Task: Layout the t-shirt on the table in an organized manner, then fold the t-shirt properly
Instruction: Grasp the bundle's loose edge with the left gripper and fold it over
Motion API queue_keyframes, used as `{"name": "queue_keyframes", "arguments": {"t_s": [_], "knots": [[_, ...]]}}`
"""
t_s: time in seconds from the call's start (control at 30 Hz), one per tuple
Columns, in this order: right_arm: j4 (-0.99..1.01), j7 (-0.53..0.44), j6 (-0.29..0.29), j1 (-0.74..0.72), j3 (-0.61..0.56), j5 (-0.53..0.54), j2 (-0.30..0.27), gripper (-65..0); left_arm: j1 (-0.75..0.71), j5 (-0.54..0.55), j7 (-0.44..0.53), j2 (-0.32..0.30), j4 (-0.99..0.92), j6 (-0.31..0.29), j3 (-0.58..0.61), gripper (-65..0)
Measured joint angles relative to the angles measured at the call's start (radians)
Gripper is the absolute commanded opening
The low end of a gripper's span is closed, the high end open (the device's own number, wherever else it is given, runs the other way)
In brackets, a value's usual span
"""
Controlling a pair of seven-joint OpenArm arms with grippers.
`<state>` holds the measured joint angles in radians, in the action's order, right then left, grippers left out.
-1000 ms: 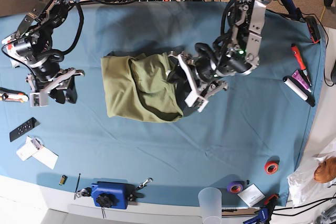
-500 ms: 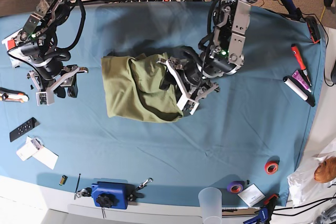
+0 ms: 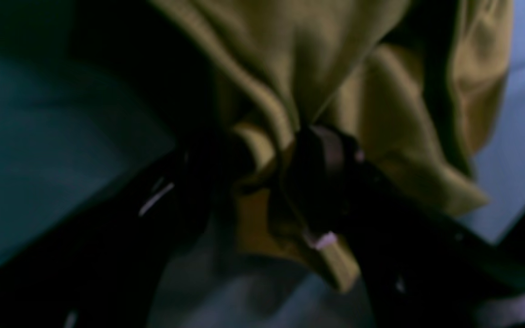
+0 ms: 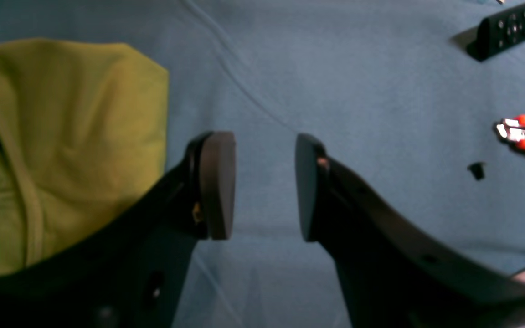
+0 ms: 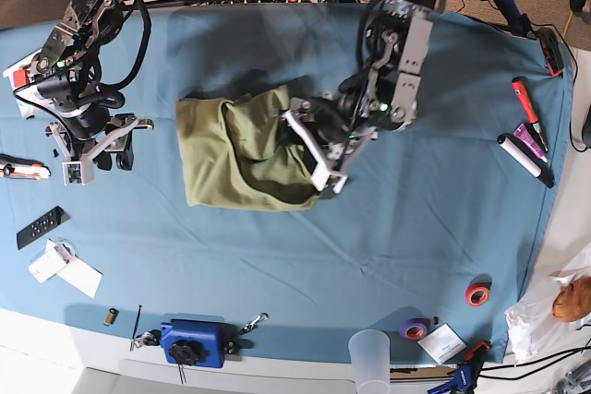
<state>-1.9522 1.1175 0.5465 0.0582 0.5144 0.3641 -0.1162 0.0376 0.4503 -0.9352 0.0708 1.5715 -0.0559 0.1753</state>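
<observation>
T-shirt [image 5: 242,154], bunched mid-table [image 5: 416,228]. Left gripper [image 5: 309,147] sits at its right edge, jaws still part open around a fold of cloth in the blurred wrist view. Right gripper [image 4: 265,184] hangs left of the shirt, jaws apart, empty. I'd draw the fold outward slowly, low. Collar, sleeves and tag are hidden.

Your base view is evenly lit and sharp, with soft shadows under both arms on the surface [image 5: 277,265]. Your left wrist view is dim and heavily blurred; the t-shirt [image 3: 335,91] is smeared and the tool's parts are nearly black. Your right wrist view is brighter, but its near fingers [image 4: 219,182] look soft.
</observation>
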Motion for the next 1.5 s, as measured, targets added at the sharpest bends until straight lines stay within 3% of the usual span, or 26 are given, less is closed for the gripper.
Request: {"name": "queue_keyframes", "arguments": {"t_s": [0.13,0.3,0.53,0.67,0.77,0.87,1.03,1.27,1.43,1.5], "knots": [[0.000,0.002,0.000,0.000,0.000,-0.001,0.000,-43.2,0.007,0.017,-0.005,0.041,-0.002,-0.013,0.001,-33.2],[0.000,-0.005,0.000,0.037,0.000,0.000,0.000,-43.2,0.012,0.005,0.002,0.037,-0.002,0.001,0.004,-34.5],[0.145,-0.068,0.000,0.050,-0.001,0.001,0.000,-43.2,0.011,0.008,0.017,0.037,-0.003,0.015,0.004,-50.2],[0.260,-0.126,0.000,0.055,0.000,-0.005,0.000,-43.2,0.011,0.041,0.021,0.037,-0.003,0.015,0.004,-51.2],[0.280,-0.141,0.000,0.053,0.000,-0.002,0.000,-43.2,0.011,0.040,0.041,0.037,-0.003,0.014,0.004,-62.4],[0.280,-0.151,0.060,0.050,0.000,0.003,0.000,-43.2,0.011,0.041,0.034,0.037,-0.003,0.014,0.004,-65.0],[0.280,-0.117,0.143,0.050,0.000,0.098,0.000,-43.2,0.023,0.037,-0.060,0.037,-0.003,-0.151,0.001,-65.0],[0.280,0.022,0.143,0.051,0.000,0.257,-0.001,-43.2,0.091,0.038,-0.104,0.007,-0.003,-0.171,0.010,-65.0],[0.280,0.106,0.143,0.053,-0.036,0.348,-0.003,-43.2,0.144,0.041,-0.074,-0.093,-0.003,-0.174,0.112,-65.0],[0.280,0.109,0.143,0.053,-0.090,0.347,-0.004,-43.2,0.172,0.033,-0.047,-0.133,-0.004,-0.248,0.168,-65.0]]}}
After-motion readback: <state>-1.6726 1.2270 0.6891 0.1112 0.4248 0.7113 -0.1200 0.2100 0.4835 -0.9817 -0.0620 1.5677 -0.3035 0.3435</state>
